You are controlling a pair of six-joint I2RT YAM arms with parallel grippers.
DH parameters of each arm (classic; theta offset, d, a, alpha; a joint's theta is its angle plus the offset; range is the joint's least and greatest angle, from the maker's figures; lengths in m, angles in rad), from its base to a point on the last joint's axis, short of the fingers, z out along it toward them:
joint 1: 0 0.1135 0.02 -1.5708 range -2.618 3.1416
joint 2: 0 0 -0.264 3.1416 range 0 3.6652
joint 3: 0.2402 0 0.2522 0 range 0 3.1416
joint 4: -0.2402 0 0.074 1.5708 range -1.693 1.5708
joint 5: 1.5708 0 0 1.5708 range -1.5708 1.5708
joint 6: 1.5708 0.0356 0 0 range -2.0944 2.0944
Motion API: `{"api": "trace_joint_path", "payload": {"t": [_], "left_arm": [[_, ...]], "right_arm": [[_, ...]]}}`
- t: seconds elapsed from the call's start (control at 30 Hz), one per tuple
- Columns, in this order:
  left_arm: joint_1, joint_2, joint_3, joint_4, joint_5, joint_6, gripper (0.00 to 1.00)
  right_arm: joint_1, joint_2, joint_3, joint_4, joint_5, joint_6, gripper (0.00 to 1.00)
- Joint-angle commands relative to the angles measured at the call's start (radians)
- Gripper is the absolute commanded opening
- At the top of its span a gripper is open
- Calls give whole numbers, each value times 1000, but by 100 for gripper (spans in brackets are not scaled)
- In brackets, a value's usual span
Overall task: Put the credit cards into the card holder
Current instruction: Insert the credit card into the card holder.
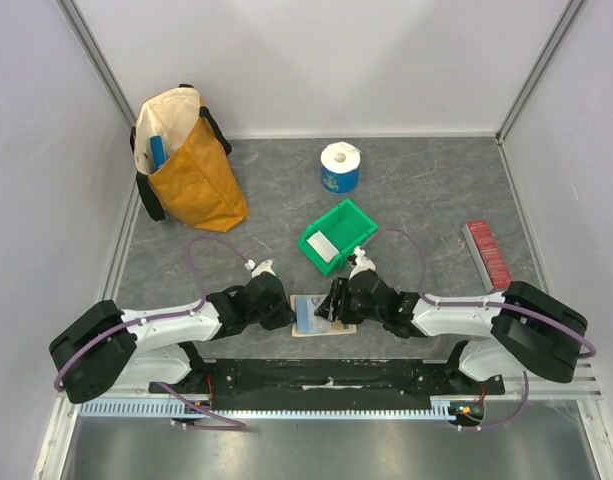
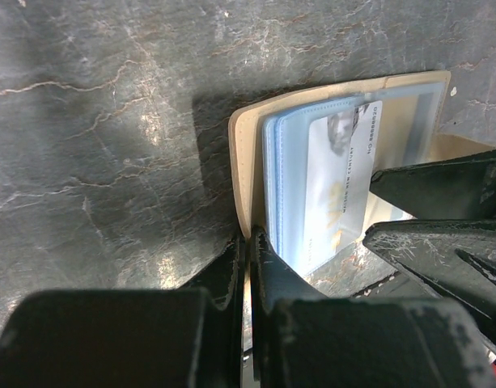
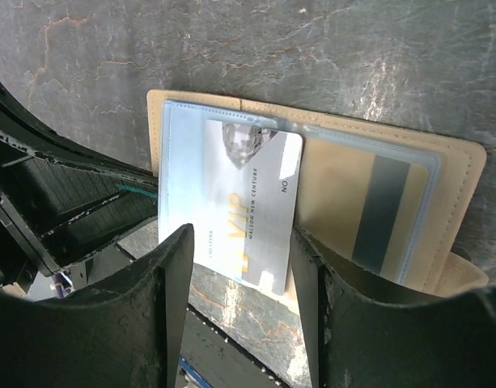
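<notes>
Light: bright, even, from overhead. Glare: pale patches on surface (image 2: 150, 121), ten o'clock, left wrist view. Shadows: soft. Blur: slight, right gripper (image 3: 241, 259), six o'clock.

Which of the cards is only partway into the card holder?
The pale VIP card: its right edge juts from a clear pocket of the card holder, while the dark-striped card sits fully inside its pocket.

Mustard bag (image 1: 191, 165) back left; tissue roll (image 1: 339, 166), perhaps; green bin (image 1: 358, 222); red strip (image 1: 487, 253)
</notes>
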Motion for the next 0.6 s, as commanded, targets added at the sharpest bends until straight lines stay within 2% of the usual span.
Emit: {"api": "trace_joint_path", "payload": {"t": [0.0,0.3,0.57], "left_arm": [[-6,32,-26,-56,-17,18,2],[-5,47,-19,-50,-11,24,2],[-5,50,-17,-49,-9,26,2]], "right_arm": [[0,51,31,-33,-22,-42,58],[0,116,50,99,-118,-22,51],[0,105,51,170,-151,-14,38]]}}
